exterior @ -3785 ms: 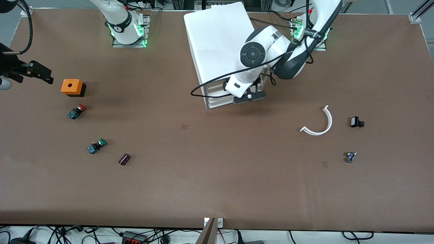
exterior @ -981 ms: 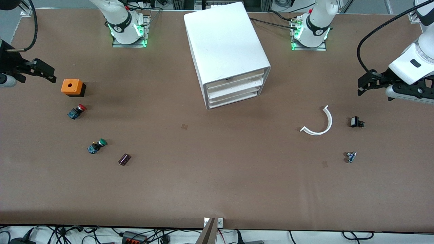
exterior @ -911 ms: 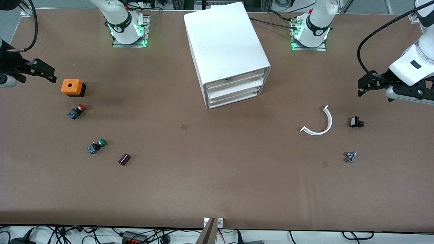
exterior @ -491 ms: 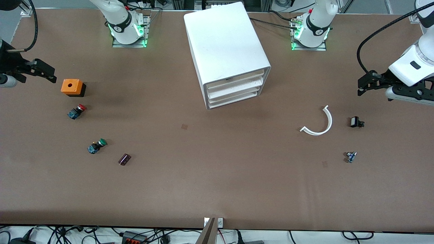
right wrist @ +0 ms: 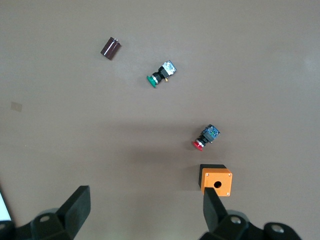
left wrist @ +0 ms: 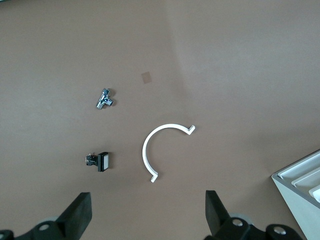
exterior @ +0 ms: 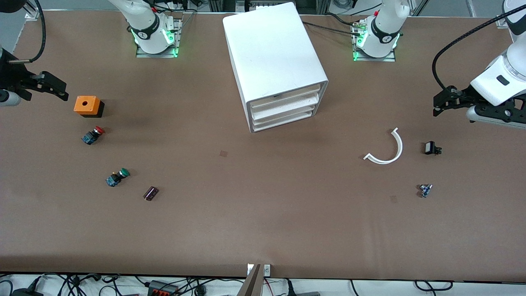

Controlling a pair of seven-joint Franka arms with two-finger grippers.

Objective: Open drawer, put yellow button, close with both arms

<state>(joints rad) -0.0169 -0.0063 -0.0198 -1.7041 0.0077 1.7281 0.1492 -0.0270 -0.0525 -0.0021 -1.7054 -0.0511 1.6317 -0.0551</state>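
The white cabinet [exterior: 273, 53] stands at the table's middle, near the arms' bases. Its top drawer [exterior: 284, 95] is shut, flush with the two below; a corner of the cabinet shows in the left wrist view [left wrist: 300, 181]. The yellow button is not in any view. My left gripper [exterior: 441, 102] hangs open and empty over bare table at the left arm's end; its open fingers show in the left wrist view [left wrist: 145, 220]. My right gripper [exterior: 61, 91] hangs open and empty at the right arm's end, beside the orange box [exterior: 86, 105]; it also shows in the right wrist view [right wrist: 144, 215].
Toward the right arm's end lie a red-capped button [exterior: 93, 135], a green-capped button [exterior: 117, 177] and a small dark cylinder [exterior: 151, 193]. Toward the left arm's end lie a white curved strip [exterior: 388, 149], a small black part [exterior: 431, 148] and a small metal fitting [exterior: 425, 190].
The left gripper has left the cabinet's drawer front and swung out to the left arm's end of the table. Over the last second neither arm has visibly moved.
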